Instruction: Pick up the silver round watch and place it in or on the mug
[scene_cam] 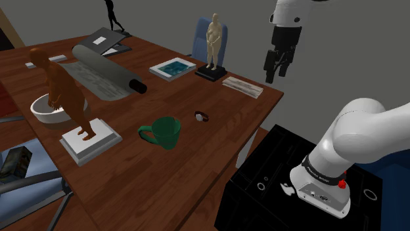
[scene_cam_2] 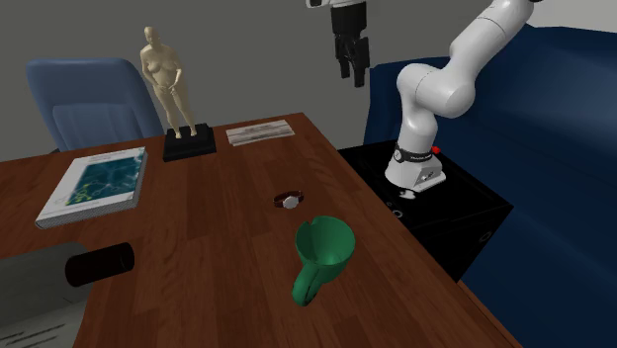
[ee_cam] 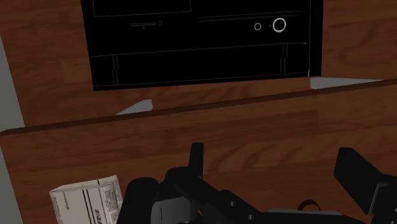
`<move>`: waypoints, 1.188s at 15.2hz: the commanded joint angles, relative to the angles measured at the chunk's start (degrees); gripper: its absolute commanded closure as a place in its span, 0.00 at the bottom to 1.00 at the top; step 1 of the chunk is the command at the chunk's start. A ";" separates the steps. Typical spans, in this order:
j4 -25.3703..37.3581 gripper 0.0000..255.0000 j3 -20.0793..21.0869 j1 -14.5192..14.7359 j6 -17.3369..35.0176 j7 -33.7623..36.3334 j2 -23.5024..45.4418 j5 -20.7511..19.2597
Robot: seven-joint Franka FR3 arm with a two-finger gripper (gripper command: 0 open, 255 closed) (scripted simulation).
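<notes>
The gripper [scene_cam: 277, 71] is being shown high above the table [scene_cam: 164, 190], near its edge at the shoulder view's right. Its fingers [ee_cam: 196, 162] are being seen wide apart in the wrist view, with nothing between them.

Reading the shoulder view from the left, a brown figurine [scene_cam: 62, 85] is being passed over as well clear of the work. Next, the green mug [scene_cam: 167, 131] is being found upright, mouth open. Just to its right, near but not touching, the watch [scene_cam: 202, 117] is being seen lying flat on the wood, a pale round face on a dark strap. Further right and back, a beige statue [scene_cam: 214, 39] and some papers [scene_cam: 242, 85] are being noted near the gripper's side.

Trouble is being judged likeliest at the grasp. A thing this low and small may be pushed along the wood or pinched only by its strap. The mug may also be nudged if the descent is being aimed too far left.
</notes>
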 commanded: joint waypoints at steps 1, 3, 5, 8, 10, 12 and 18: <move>0.00 0.00 0.00 0.00 0.00 0.00 0.00 0.00; -0.05 0.00 0.68 0.65 3.64 0.31 3.44 1.08; 0.23 0.00 1.34 1.31 7.18 0.57 7.09 2.11; 1.25 0.00 2.31 2.27 12.22 0.84 12.88 3.56; 2.33 0.00 2.94 2.88 15.36 0.97 16.90 4.46; 3.72 0.00 3.55 3.46 18.30 1.06 21.02 5.30; 9.67 0.00 5.27 5.08 25.68 1.29 33.67 7.33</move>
